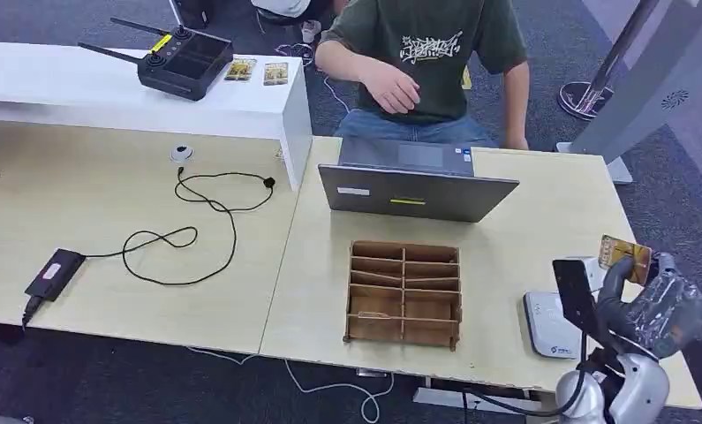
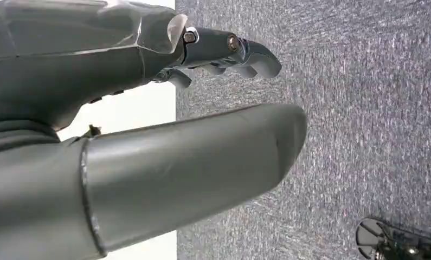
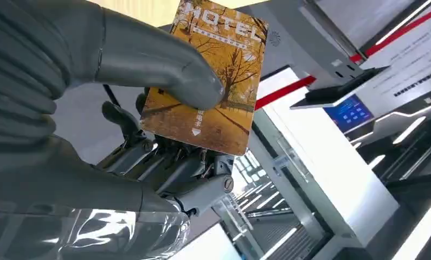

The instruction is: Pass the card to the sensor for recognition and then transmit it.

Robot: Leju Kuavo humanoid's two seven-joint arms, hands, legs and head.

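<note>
The right hand [image 1: 649, 287] is raised at the right end of the pale wooden bench [image 1: 541, 221], pinching the card [image 1: 624, 253] between thumb and fingers; the right wrist view shows the thumb pressed on the card's face, which bears an autumn tree and the word HOTEL, with the darker fingers [image 3: 164, 162] behind it. The card sits above and just beyond the white sensor [image 1: 554, 324], a flat reader lying on the bench near its front edge, and does not touch it. The left hand [image 2: 148, 124] hangs beside the robot over grey carpet; its fingers are loosely curled and apart from the thumb, holding nothing. A brown wooden organiser [image 1: 404, 292] with small compartments lies in the middle of the bench; behind it stands a grey laptop [image 1: 415, 190], its lid tilted back. A person in a dark green T-shirt [image 1: 426, 49] sits beyond the laptop, one hand [image 1: 393, 90] hovering in front of the chest. On the adjoining bench to the left a black cable [image 1: 188, 230] loops to a black power brick [image 1: 54, 273]; a black remote controller [image 1: 181, 60] rests on a white shelf [image 1: 241, 102].
</note>
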